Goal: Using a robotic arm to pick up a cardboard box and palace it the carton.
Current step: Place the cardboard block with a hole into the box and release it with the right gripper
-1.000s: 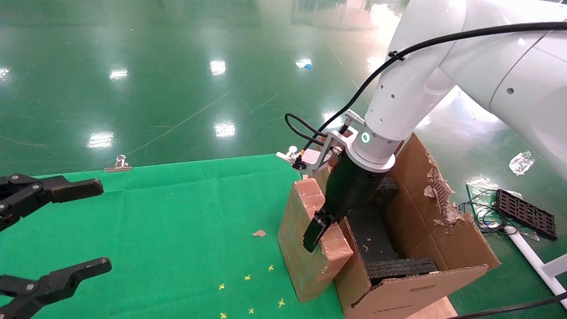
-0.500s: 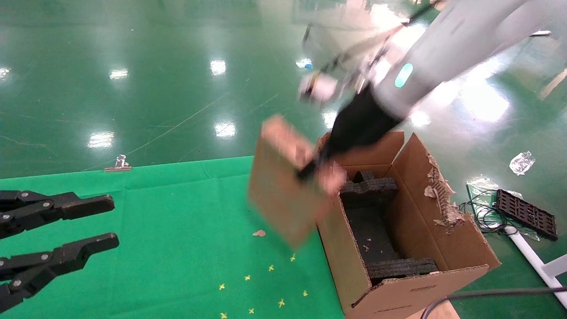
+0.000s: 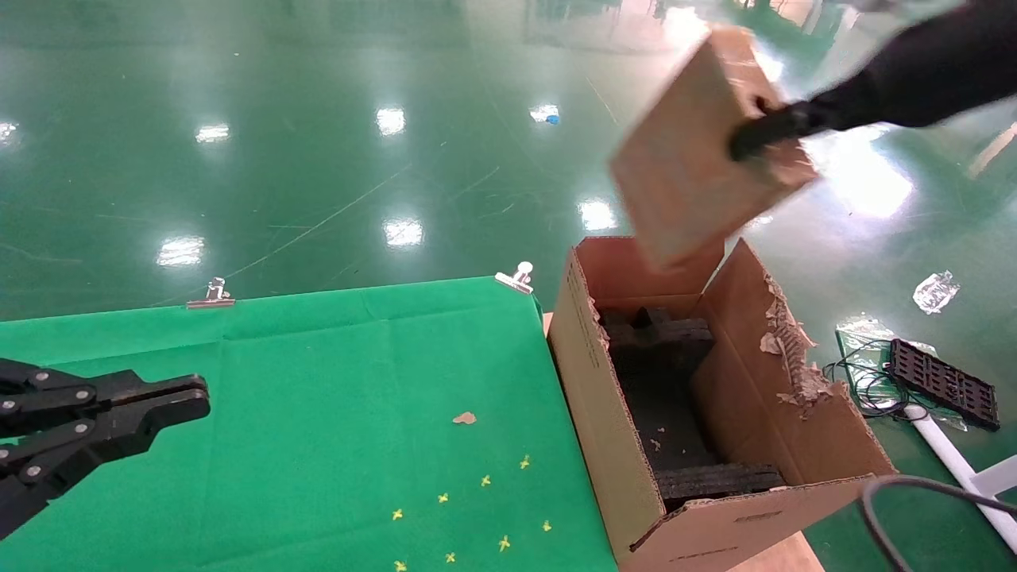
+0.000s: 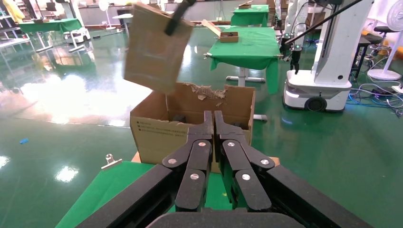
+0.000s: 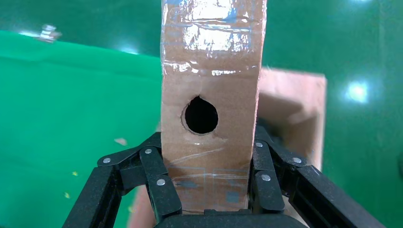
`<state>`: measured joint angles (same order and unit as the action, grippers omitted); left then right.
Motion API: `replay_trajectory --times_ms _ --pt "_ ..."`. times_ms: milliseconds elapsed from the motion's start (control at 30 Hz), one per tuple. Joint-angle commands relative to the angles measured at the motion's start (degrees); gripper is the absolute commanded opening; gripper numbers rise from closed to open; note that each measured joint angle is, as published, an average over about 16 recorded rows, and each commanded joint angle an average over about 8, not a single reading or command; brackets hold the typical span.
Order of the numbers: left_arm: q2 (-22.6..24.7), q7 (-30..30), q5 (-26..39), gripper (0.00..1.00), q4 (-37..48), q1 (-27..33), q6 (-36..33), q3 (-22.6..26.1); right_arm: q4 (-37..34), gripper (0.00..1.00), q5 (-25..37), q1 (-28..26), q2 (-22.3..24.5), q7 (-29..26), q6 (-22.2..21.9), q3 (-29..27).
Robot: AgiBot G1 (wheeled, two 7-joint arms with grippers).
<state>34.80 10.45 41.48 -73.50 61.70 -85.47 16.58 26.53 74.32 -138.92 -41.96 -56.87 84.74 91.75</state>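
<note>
My right gripper (image 3: 755, 137) is shut on the small brown cardboard box (image 3: 693, 159) and holds it tilted in the air, above the far end of the carton. In the right wrist view the fingers (image 5: 154, 164) clamp both sides of the taped box (image 5: 211, 61), which has a round hole. Only the arm's black wrist (image 3: 914, 67) shows. The large carton (image 3: 600, 413) stands open at the table's right edge, with black foam (image 3: 663, 397) inside and a torn right flap (image 3: 786, 349). My left gripper (image 3: 199, 397) is shut and empty, low on the left.
A green cloth (image 3: 318, 381) covers the table, held by metal clips (image 3: 210, 294) at its far edge. Small scraps (image 3: 465, 418) lie on it. On the floor to the right are a black tray (image 3: 941, 383), cables and a plastic wrapper (image 3: 933, 290).
My right gripper has lifted the cardboard box from the table beside the carton, up and to the right, above the carton. My left gripper has gone from open to shut.
</note>
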Motion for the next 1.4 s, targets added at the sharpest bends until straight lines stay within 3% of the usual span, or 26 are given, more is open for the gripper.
replay_trajectory --times_ms 33,200,233,767,1400 --pt "0.0 0.0 -0.01 0.35 0.0 0.0 0.0 0.01 -0.74 0.0 1.57 -0.8 1.79 -0.39 0.7 0.85" --pt "-0.01 -0.01 -0.02 0.98 0.0 0.01 0.01 0.03 -0.88 0.0 3.3 1.09 4.77 -1.66 1.16 2.42" --pt "-0.01 -0.01 -0.02 1.0 0.0 0.01 0.01 0.03 -0.88 0.0 3.44 1.74 5.19 -1.92 1.03 2.65" --pt "-0.04 -0.04 -0.06 1.0 0.0 0.02 0.04 0.09 -2.69 0.0 3.72 14.6 5.71 -4.58 -5.86 4.94" --pt "-0.06 -0.08 -0.11 1.0 0.0 0.03 0.07 0.16 -9.57 0.0 1.1 29.09 0.44 -4.07 -15.08 4.89"
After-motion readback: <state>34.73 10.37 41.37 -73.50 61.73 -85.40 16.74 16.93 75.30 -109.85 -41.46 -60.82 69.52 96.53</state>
